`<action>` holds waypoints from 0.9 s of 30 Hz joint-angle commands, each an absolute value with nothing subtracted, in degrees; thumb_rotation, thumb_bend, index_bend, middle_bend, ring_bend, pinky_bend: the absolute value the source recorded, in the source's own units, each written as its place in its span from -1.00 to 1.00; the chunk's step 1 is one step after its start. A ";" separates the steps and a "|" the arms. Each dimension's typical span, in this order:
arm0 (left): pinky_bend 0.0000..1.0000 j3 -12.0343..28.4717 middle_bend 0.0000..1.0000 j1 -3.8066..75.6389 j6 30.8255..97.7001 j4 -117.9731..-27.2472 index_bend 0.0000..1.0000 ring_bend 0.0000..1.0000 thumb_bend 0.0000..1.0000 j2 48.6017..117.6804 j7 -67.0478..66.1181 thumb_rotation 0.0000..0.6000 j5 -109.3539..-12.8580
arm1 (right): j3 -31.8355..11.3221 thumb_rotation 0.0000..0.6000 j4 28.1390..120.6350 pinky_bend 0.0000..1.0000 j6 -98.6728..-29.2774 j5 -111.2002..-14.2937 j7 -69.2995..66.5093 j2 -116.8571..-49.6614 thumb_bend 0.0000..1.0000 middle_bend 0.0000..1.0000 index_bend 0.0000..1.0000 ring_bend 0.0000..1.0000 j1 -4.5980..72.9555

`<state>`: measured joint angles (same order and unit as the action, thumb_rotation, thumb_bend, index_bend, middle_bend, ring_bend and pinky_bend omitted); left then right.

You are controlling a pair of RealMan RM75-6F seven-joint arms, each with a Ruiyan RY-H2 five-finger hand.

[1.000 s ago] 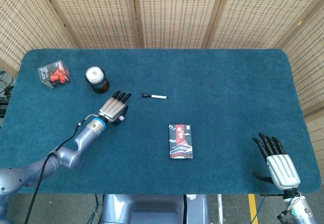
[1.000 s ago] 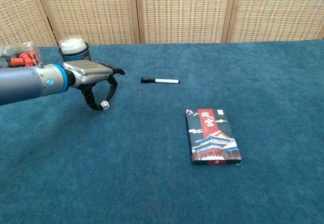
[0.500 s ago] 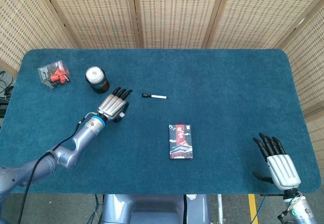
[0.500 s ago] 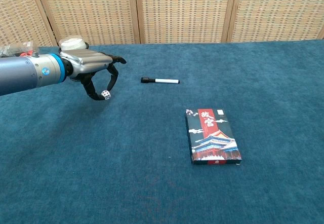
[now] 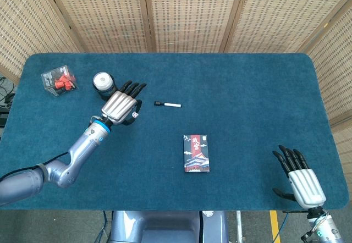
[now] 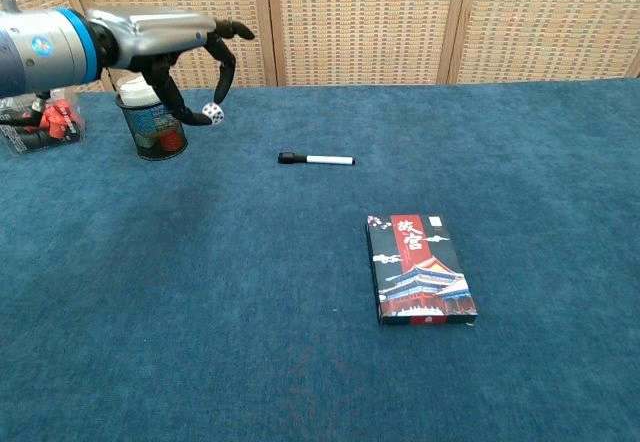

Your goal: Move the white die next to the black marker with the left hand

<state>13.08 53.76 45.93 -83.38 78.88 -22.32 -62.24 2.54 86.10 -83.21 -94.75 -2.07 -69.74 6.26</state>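
Pinching the white die (image 6: 212, 112) between thumb and fingertip, the left hand (image 6: 172, 40) hangs in the air above the blue table (image 6: 300, 362), with its remaining fingers curved forward over the cube. The die is a small white cube with dark pips on the faces that show; in the chest view it sits clear of the table surface, just below the hand's palm. From the head view almost all of it (image 5: 133, 115) shows beside the silver back of the left hand (image 5: 120, 106).

Lying flat on the table to the right of the hand, and apart from it, is the black marker (image 6: 315, 159), a slim white barrel with a black cap at its left end; the head view shows it (image 5: 167, 105) lengthwise left to right.

Just behind and left of the hand stands a dark jar with a white lid (image 6: 150, 122), upright. Further left, a clear box with red pieces inside (image 5: 58, 81) rests near the table's corner. A flat box printed in red, black and white (image 6: 419, 268) lies nearer the table's middle, well apart from the marker.

Near the front right corner, seen only from the head camera, the right hand (image 5: 300, 175) holds nothing, its dark fingers spread apart.
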 commanded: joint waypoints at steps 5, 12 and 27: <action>-1.00 14.56 -1.00 54.51 48.99 -93.15 0.26 -1.00 -0.37 72.23 -29.26 1.00 -54.77 | 2.61 1.00 86.27 -1.00 -83.28 -94.83 -1.93 -69.68 -0.64 -1.00 -0.91 -1.00 6.20; -1.00 13.72 -1.00 55.03 50.05 -94.02 0.26 -1.00 -0.38 71.78 -30.48 1.00 -52.71 | 2.60 1.00 86.28 -1.00 -83.28 -94.83 -1.92 -69.68 -0.64 -1.00 -0.91 -1.00 6.20; -1.00 12.49 -1.00 55.26 51.57 -94.13 -0.39 -1.00 -0.60 71.45 -29.19 1.00 -52.43 | 3.99 1.00 84.84 -1.00 -83.75 -95.83 -3.02 -68.40 -0.64 -1.00 -0.91 -1.00 5.12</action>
